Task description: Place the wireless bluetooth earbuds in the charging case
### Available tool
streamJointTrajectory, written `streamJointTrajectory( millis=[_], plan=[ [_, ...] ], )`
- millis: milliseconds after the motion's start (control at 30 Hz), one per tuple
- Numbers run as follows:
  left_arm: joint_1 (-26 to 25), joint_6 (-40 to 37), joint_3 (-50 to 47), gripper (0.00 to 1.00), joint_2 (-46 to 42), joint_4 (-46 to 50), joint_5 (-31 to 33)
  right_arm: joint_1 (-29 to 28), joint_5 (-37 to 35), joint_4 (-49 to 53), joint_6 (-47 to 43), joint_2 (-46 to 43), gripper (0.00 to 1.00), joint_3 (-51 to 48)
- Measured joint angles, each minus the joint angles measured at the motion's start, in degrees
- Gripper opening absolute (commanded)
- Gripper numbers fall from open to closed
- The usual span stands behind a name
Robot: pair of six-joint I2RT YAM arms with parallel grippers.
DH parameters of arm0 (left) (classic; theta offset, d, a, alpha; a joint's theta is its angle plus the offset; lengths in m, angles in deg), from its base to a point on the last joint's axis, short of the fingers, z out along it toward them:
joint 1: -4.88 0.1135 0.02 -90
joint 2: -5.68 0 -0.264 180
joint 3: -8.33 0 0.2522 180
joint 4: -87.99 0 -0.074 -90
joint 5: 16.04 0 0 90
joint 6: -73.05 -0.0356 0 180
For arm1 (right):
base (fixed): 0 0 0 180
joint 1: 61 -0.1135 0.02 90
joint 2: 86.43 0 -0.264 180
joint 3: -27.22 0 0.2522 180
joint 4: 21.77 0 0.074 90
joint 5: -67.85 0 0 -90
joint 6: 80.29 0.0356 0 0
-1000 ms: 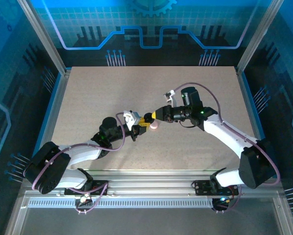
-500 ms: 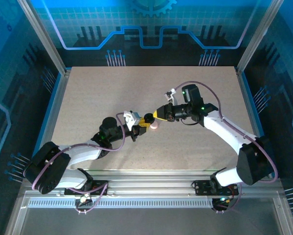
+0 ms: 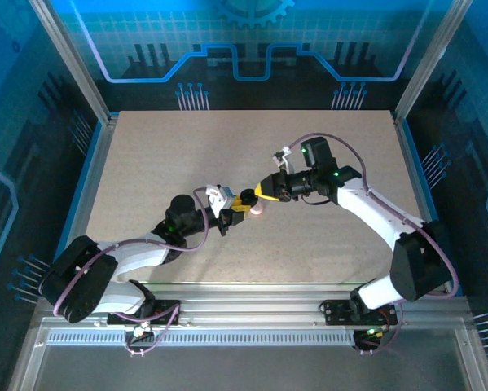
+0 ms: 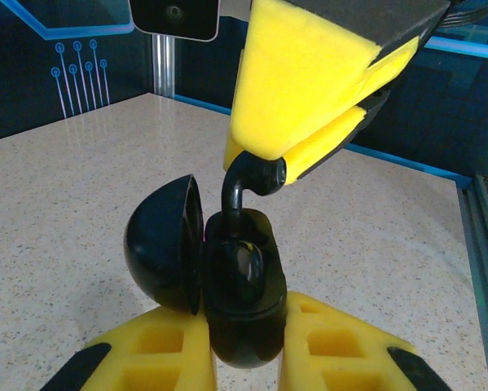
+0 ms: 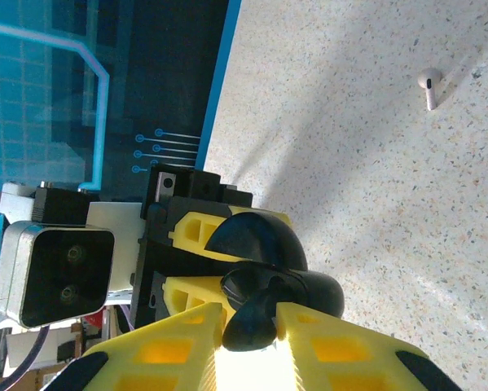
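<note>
Right over the charging case [image 4: 244, 318], the right gripper [image 4: 268, 159] is clamped on the head of an earbud [image 4: 231, 195], pinching it between the yellow pads. The earbud's stem is down at the case's open cavity, touching or just inside it; can't tell if it is seated. Case and earbud both look dark in the wrist views.

Below the case, the left gripper [image 4: 244, 346] is closed tight on it, one yellow finger on each side. The case sits upright with its lid [image 4: 166, 244] swung open to the left of the body.

In the right wrist view a second earbud [image 5: 428, 85], pale, lies loose on the speckled table [image 3: 146, 163], well apart from the case, touching nothing.

In the overhead view the case sits between the two gripper tips, which meet nose to nose near the table's middle.
</note>
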Motion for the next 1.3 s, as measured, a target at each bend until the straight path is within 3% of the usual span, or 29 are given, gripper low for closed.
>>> streamJointTrajectory(
  millis=[667,1300],
  plan=[
    [0.00,-2.86,0.00,0.18,0.00,-0.15,-0.81,0.85,5.22,11.43,-6.69,3.30,0.23,5.95],
    [0.00,-7.37,0.00,0.18,0.00,-1.31,-1.33,1.11,5.55,13.25,-7.28,3.32,0.23,6.56]
  ],
)
